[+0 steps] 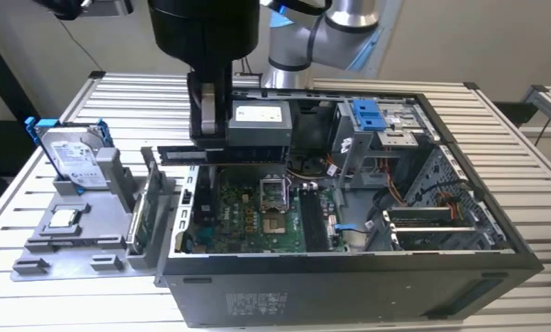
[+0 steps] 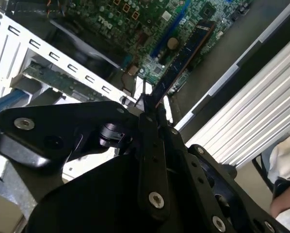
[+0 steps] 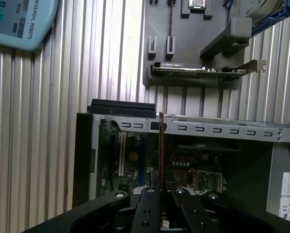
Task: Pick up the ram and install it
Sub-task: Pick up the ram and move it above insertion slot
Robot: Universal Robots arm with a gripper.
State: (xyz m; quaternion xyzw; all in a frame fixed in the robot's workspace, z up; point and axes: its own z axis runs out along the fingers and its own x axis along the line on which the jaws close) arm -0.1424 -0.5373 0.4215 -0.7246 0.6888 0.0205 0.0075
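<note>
The ram point(image 1: 247, 154) is a slim dark stick held level above the left part of the open computer case point(image 1: 349, 290). My gripper point(image 1: 211, 144) is shut on it from above, near its middle. In the second wrist view the ram point(image 2: 186, 56) juts out from the fingertips of my gripper point(image 2: 152, 109) over the green motherboard point(image 2: 150, 24). The first wrist view has the ram point(image 3: 161, 145) edge-on as a thin line rising from my gripper point(image 3: 161, 187). On the motherboard point(image 1: 247, 214) below, long dark slots point(image 1: 314, 221) lie apart from the ram.
A grey fixture point(image 1: 72, 242) left of the case holds a silver hard drive with blue rails point(image 1: 72, 159), a small chip point(image 1: 63, 219) and an upright green card point(image 1: 139, 207). A blue drive bay point(image 1: 368, 114) sits at the case's back. A light-blue pendant point(image 3: 19, 19) lies on the slatted table.
</note>
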